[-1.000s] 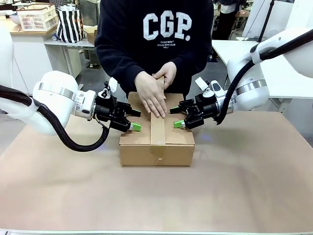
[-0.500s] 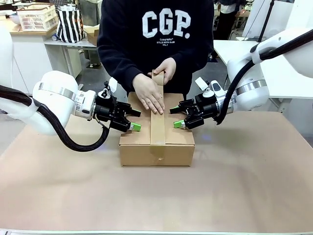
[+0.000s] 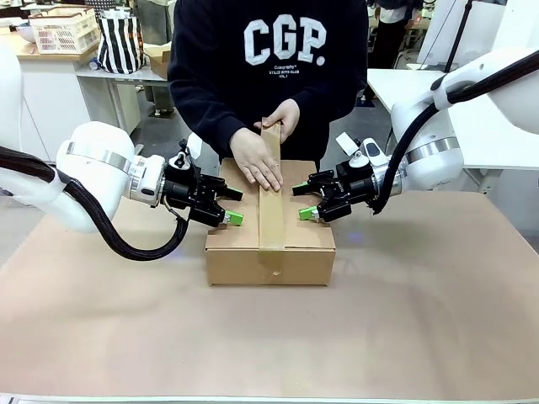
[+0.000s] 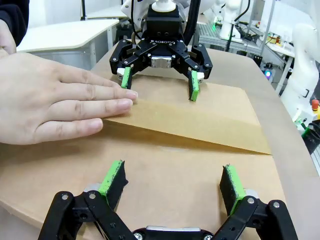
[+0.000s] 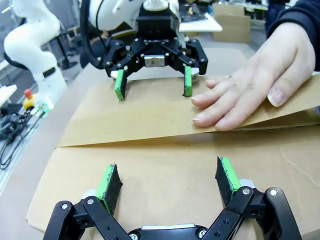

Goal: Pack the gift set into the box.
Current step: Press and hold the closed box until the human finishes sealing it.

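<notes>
The box (image 3: 269, 227) sits closed at the middle of the tabletop (image 3: 421, 320), toward its far edge, a tape strip (image 3: 271, 206) running along its top seam. The person's hands (image 3: 257, 158) press the tape at the box's far edge. The left gripper (image 3: 229, 206) and right gripper (image 3: 310, 200) rest on the lid at either side, jaws spread, grasping nothing.

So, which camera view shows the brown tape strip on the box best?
The front view: the tape strip runs the full length of the box lid. Both wrist views show only a part of it, lifted off the lid toward the person's hand.
</notes>
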